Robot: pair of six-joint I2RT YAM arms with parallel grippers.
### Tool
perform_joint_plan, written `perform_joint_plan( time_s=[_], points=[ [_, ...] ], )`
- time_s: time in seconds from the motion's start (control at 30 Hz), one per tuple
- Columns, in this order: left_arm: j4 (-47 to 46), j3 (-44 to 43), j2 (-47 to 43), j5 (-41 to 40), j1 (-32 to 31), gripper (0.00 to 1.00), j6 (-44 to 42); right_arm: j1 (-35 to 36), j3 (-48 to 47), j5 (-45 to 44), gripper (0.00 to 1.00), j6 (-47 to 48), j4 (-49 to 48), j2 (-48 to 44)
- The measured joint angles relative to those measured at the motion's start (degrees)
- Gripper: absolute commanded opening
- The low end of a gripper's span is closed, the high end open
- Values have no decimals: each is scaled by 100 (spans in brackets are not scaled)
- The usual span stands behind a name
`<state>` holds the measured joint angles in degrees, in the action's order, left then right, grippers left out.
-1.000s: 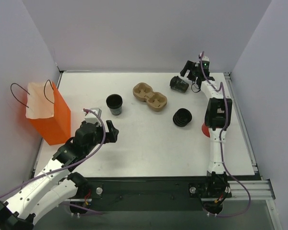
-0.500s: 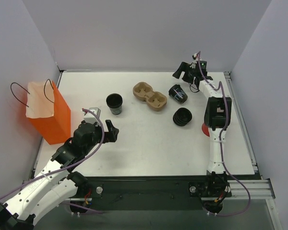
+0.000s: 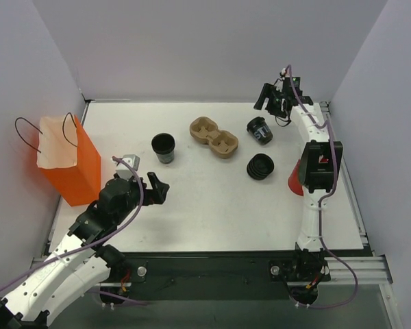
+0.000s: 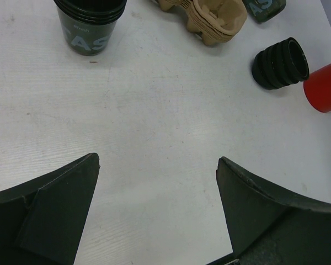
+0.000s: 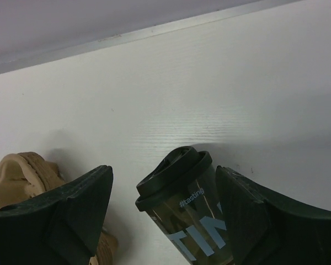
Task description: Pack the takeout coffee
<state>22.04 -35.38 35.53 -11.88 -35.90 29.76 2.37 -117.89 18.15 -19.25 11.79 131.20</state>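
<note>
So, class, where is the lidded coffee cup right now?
In the top view the takeout coffee lies tilted at the far right of the table, between the cup carrier and the right gripper, behind the stack of lids.

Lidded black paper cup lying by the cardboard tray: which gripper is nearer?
Right. The right gripper hovers just beyond the lidded black paper cup; the left gripper is far off, near the orange paper bag.

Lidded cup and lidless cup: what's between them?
The cardboard cup carrier lies between the lidded cup and the lidless cup; the top view shows it.
</note>
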Motion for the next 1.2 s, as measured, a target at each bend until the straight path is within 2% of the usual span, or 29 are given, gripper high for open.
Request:
perform_joint_plan(
  time_s=[0.3, 0.63, 0.8, 0.93, 1.03, 1.2],
  points=[
    [109, 31, -175, 13, 0, 97, -2, 203, 365, 17, 82, 1034, 299, 0],
    [133, 31, -205, 15, 0, 97, -2, 175, 881, 326, 83, 2225, 365, -146],
    [131, 31, -190, 31, 0, 97, -4, 170, 1075, 546, 95, 2586, 363, -249],
    [131, 31, -192, 42, 2, 97, -4, 166, 1270, 750, 98, 2868, 398, -308],
    [129, 31, -192, 59, 0, 97, -7, 168, 1303, 859, 97, 3095, 435, -328],
    [127, 33, -186, 83, 0, 96, -7, 168, 1311, 968, 87, 3379, 494, -328]
  ],
)
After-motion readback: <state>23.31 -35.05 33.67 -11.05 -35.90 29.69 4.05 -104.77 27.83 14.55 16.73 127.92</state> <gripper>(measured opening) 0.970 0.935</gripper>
